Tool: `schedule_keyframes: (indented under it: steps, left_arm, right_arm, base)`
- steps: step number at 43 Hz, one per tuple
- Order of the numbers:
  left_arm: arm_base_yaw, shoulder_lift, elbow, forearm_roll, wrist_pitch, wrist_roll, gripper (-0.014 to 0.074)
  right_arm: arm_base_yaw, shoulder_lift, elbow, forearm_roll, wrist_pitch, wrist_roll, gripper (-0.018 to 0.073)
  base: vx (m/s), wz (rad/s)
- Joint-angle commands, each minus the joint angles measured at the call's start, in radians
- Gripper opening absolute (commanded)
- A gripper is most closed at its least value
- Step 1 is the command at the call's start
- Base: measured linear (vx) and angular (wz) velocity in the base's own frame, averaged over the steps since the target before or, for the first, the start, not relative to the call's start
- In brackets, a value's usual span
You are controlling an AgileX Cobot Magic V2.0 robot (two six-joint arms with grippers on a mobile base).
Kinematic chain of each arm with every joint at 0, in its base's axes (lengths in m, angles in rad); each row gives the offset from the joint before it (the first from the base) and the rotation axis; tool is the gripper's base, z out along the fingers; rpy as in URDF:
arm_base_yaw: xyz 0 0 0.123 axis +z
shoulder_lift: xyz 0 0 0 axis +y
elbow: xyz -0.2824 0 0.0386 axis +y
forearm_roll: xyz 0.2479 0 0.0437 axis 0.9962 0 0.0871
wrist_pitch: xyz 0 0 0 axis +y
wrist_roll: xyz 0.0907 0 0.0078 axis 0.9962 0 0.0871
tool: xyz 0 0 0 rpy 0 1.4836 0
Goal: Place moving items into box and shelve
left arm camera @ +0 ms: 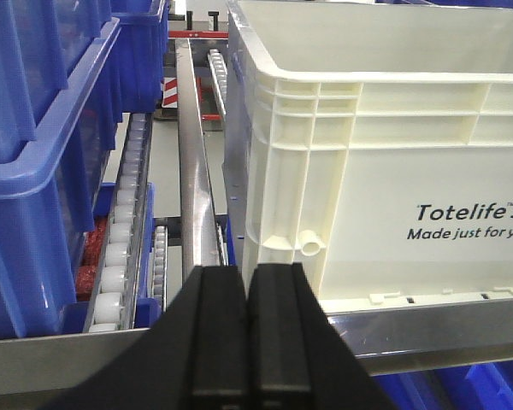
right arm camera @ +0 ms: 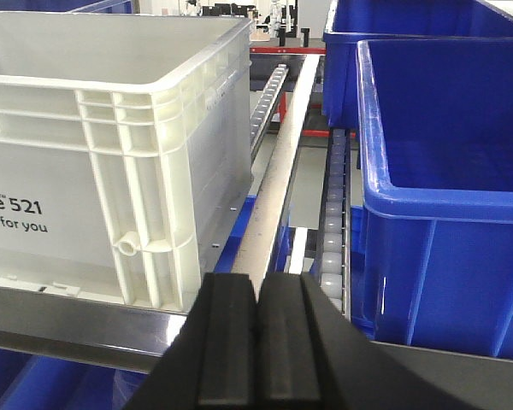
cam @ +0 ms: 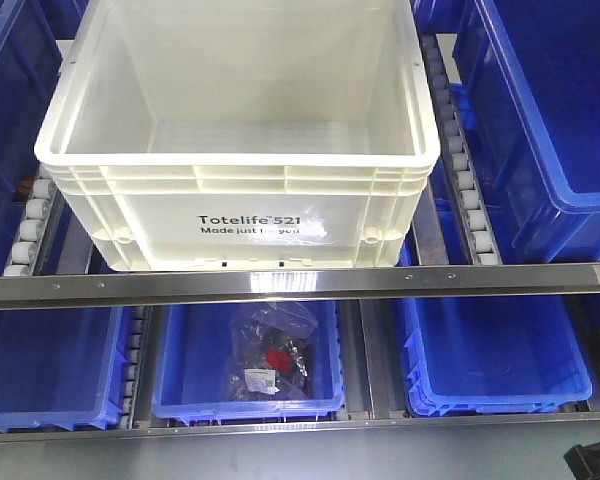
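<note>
The box (cam: 230, 165) sits on the upper roller lane (cam: 467, 190) behind the steel front rail (cam: 300, 283), appears rigid, slick-walled and light, best gripped under its thick rim, while left gripper (left arm camera: 248, 342) and right gripper (right arm camera: 258, 350) are closed, empty.

Here's the shelf (cam: 300, 283), a metal rack with a steel front rail running straight across and white roller tracks (cam: 467, 190) lining each lane. Sitting on the upper level, right behind that rail, is the cream box (cam: 240, 200), printed "Totelife 521", open at the top. Blue bins (cam: 540, 130) flank it on both sides on the same level. Down on the lower level, three more blue bins sit side by side; the lower middle bin (cam: 248, 370) holds a clear plastic bag (cam: 275, 350) of small parts.
</note>
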Motion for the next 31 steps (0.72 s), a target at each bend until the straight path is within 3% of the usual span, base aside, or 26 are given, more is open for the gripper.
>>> schedule_keyframes:
  steps: [1,31]
  left_arm:
    - [-0.001,-0.003,0.003,-0.002,-0.082,-0.009,-0.0008]
    - [-0.001,-0.003,0.003,-0.002,-0.082,-0.009,-0.0008]
  right_arm:
    - [-0.002,0.002,0.005,0.001,-0.080,0.000,-0.0008]
    - [-0.002,0.002,0.005,0.001,-0.080,0.000,-0.0008]
  base:
    - [0.00,0.00]
    - [0.00,0.00]
